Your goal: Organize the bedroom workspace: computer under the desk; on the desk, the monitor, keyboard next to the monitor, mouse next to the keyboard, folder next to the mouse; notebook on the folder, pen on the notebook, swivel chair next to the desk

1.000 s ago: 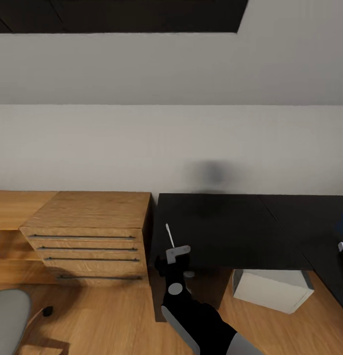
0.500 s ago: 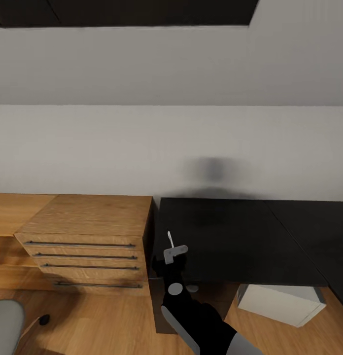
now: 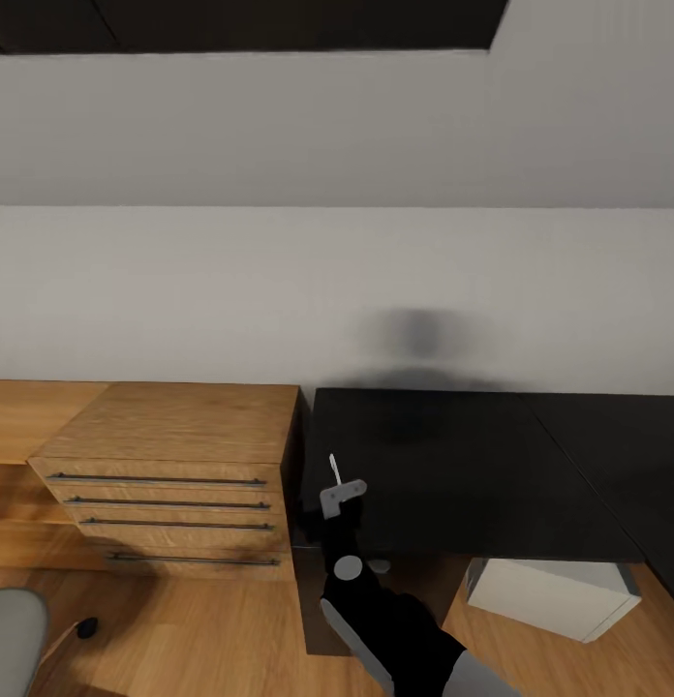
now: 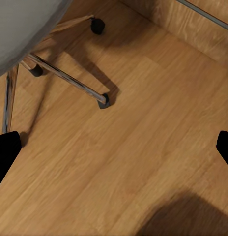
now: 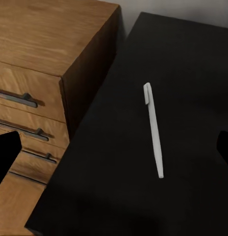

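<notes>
In the head view we reach our right arm forward from the lower middle of the frame, its dark forearm rising toward the near left corner of the desk [image 3: 453, 465]. The right claw [image 3: 339, 499] hangs over that corner of the black top, close to the wooden drawer cabinet [image 3: 172, 455] that stands against the desk's left side. Along the right wrist view the pen [image 5: 153, 130] lies flat on the desk [image 5: 158, 147], pale against the black, near the edge that meets the cabinet [image 5: 45, 64]. The two dark fingertips [image 5: 6, 155] of this claw sit far apart at the frame's sides, so the claw is spread wide and holds nothing; the pen lies between them.

The left claw [image 4: 114, 147] points down at the plank floor [image 4: 143, 147], its fingertips [image 4: 6, 152] likewise spread wide and empty. Ahead of it we see the chair [image 4: 25, 29], its grey seat and metal legs on castors.

The white computer [image 3: 550, 590] stands on the floor under the desk, to our right.
</notes>
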{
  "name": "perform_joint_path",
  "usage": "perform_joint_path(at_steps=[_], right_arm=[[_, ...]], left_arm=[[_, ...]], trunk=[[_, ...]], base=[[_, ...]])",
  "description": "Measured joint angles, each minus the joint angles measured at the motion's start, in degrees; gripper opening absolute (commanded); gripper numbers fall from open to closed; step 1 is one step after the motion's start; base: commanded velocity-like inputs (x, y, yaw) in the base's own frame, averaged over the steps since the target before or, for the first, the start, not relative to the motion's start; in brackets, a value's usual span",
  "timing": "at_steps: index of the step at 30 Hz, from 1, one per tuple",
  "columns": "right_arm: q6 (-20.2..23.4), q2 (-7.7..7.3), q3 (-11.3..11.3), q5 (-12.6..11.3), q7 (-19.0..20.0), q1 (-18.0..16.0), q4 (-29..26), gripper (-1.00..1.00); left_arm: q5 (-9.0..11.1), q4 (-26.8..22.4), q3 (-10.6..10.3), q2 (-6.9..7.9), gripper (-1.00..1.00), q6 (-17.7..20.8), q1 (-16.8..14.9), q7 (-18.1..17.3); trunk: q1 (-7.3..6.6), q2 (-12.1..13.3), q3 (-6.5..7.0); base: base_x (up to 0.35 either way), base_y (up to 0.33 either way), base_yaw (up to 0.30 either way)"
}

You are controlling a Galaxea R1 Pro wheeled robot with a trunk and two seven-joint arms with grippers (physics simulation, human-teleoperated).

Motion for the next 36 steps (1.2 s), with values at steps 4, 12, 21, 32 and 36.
perform_joint_path(at_steps=[4, 12, 21, 32, 36], right_arm=[[0.0, 0.00, -0.5, 0.0, 3.0, -1.8, 2.9, 1.00], [-1.1, 0.00, -5.4, -0.3, 16.8, -12.0, 19.4, 1.00], [-4.2, 0.00, -10.6, -0.4, 22.3, -14.2, 28.6, 1.00], [-4.5, 0.00, -11.2, -0.5, 22.9, -14.3, 32.8, 1.00], [-4.4, 0.00, -11.1, -0.5, 22.9, -14.4, 33.1, 1.00]], left_arm=[[0.0, 0.0, -0.7, -0.01, 1.00, 0.0, 0.0, 0.0], [-0.1, 0.0, -1.4, -0.09, 1.00, 0.0, 0.0, 0.0], [-0.1, 0.0, -1.5, -0.16, 1.00, 0.0, 0.0, -0.1], [-0.1, 0.0, -1.5, -0.17, 1.00, -0.8, 0.0, -0.1], [-0.1, 0.0, -1.5, -0.17, 1.00, -0.9, 0.0, -0.2]], trunk=[[0.00, 0.0, 0.00], [0.00, 0.0, 0.00], [-0.01, 0.0, 0.00], [-0.03, 0.0, 0.00], [-0.02, 0.0, 0.00]], base=[[0.000, 0.000, 0.000], [0.000, 0.000, 0.000], [0.024, 0.000, 0.000], [0.276, 0.050, 0.000], [0.206, 0.139, 0.000]])
